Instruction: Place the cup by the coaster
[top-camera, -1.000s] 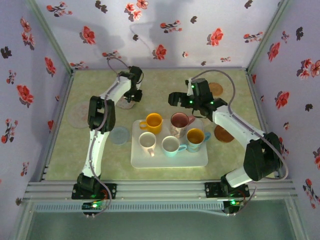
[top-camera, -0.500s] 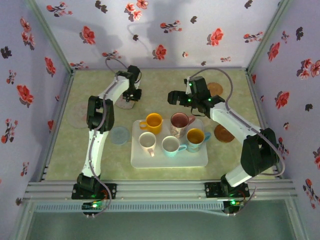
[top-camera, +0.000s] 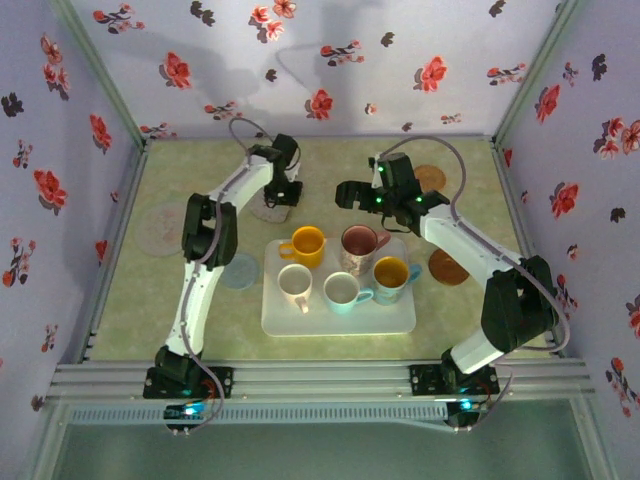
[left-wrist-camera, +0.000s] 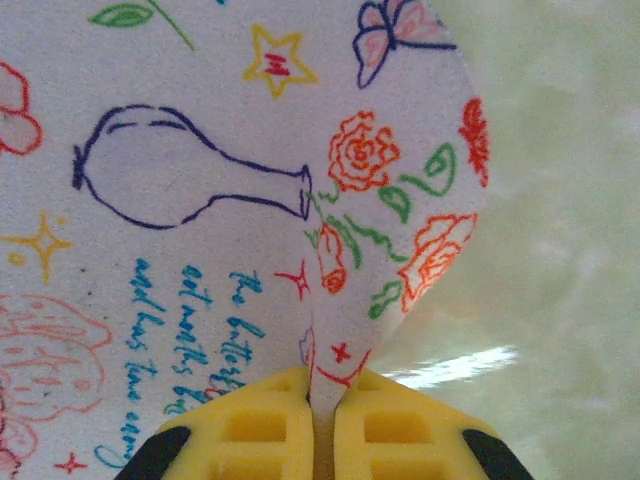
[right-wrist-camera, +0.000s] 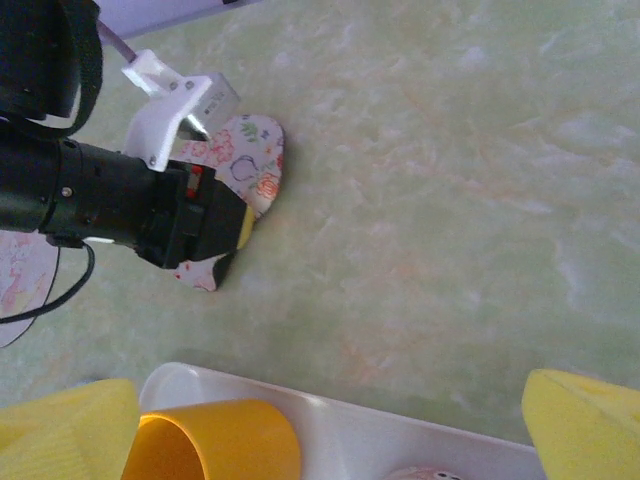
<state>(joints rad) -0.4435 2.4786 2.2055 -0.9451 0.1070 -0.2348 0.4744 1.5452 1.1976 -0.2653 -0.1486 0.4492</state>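
Top view: I get the whole layout. The white tray sits mid-surface, w/ both arms reaching past its far edge.
Cups: all five are on the tray. Yellow cup is at the far-left corner and pink cup just right of it. White cup, teal cup and blue cup are in the near row.
Task coaster: the patterned coaster lies on the surface beyond the tray's far-left corner, twd the far edge.
Other coasters: a blue coaster is just off the tray's left edge, a brown coaster just off its right edge.
Left wrist view: only here can I read the drawings, i.e. roses, a star, a vase outline and blue handwriting.
Left hand: pressed together, pinching the patterned coaster's rim. The rim creases up into the seam betw the yellow pads.
Right wrist view: side-on look at the left hand low over that coaster, w/ the yellow cup's rim at the bottom.
Right hand: spread wide, holding nothing. It hovers past the tray's far edge, and its fingers show at the bottom corners.
Hard to see: from the top, the left hand covers much of the patterned coaster. I can't tell there how far the rim is off the surface.
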